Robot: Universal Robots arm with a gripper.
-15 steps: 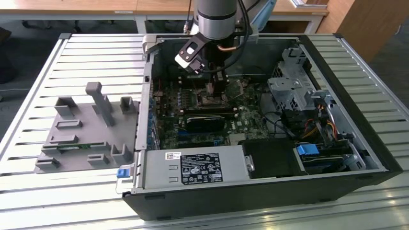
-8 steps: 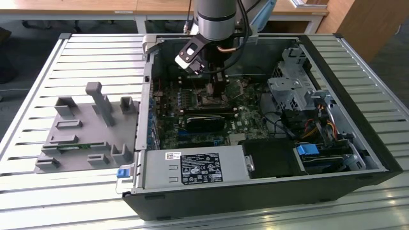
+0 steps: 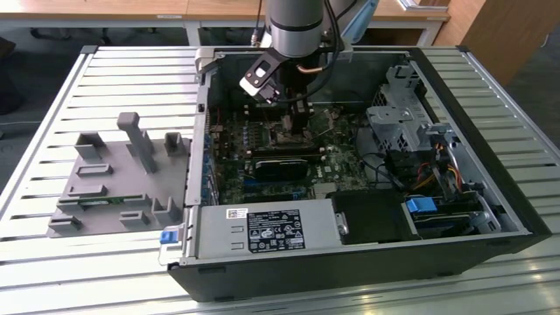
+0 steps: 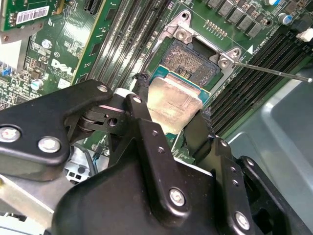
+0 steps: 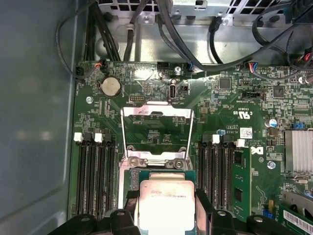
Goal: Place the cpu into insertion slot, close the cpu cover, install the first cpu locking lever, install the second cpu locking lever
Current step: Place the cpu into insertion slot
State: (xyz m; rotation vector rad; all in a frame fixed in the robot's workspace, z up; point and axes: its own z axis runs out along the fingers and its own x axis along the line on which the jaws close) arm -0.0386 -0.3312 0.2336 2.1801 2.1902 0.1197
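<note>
While close to the insertion slot [image 4: 191,61], cpu [image 4: 173,104] in gripper [image 4: 172,100].

Workshop: slatted metal bench [image 3: 131,72], opened computer [image 3: 350,266]

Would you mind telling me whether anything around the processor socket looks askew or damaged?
Nothing stands out. The cpu cover is swung up, the insertion slot lies bare, and the gripper holds the cpu by two opposite edges.
</note>
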